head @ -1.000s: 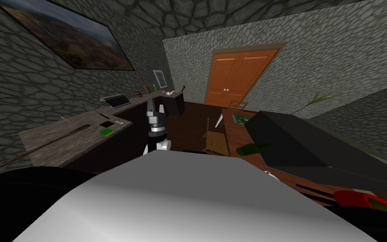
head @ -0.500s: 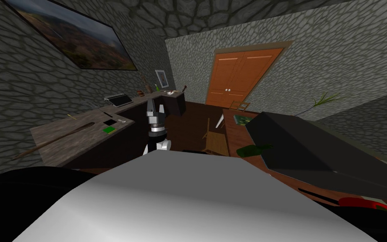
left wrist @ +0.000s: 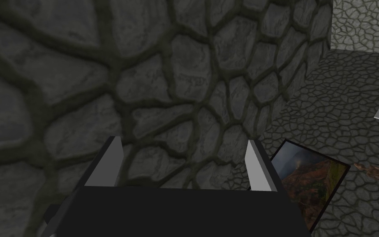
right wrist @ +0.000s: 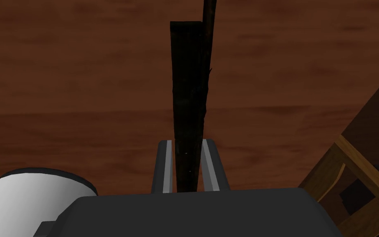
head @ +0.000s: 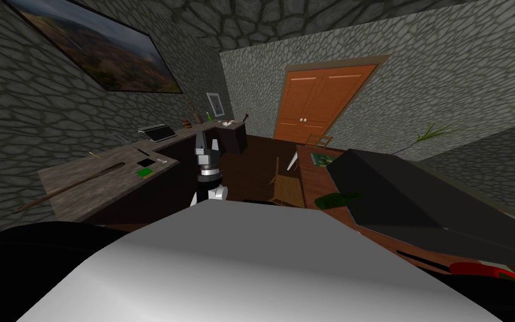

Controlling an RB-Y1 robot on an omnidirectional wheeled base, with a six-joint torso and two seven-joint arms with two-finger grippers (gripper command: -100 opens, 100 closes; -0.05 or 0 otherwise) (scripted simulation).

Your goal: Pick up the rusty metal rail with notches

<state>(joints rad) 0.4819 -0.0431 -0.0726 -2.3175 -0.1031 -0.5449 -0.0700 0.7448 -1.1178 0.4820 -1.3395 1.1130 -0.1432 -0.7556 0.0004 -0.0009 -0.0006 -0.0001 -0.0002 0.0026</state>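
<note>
The rail is a long, narrow, very dark bar with a rough notched edge. It lies on a brown wooden tabletop and runs straight away from my right gripper. The two fingers press the sides of its near end, so the gripper is shut on it. My left gripper is raised in front of my chest, pointing up. Its fingers stand wide apart with nothing between them.
A grey L-shaped counter on my left carries a long stick, a green item and a typewriter. To my right, a brown table bears a green bottle and a large black slanted shape. A wooden chair stands before orange double doors.
My head view shifted slightly a second ago and has held still since. My right fingers have closed in on the rail. The left arm has not moved.
</note>
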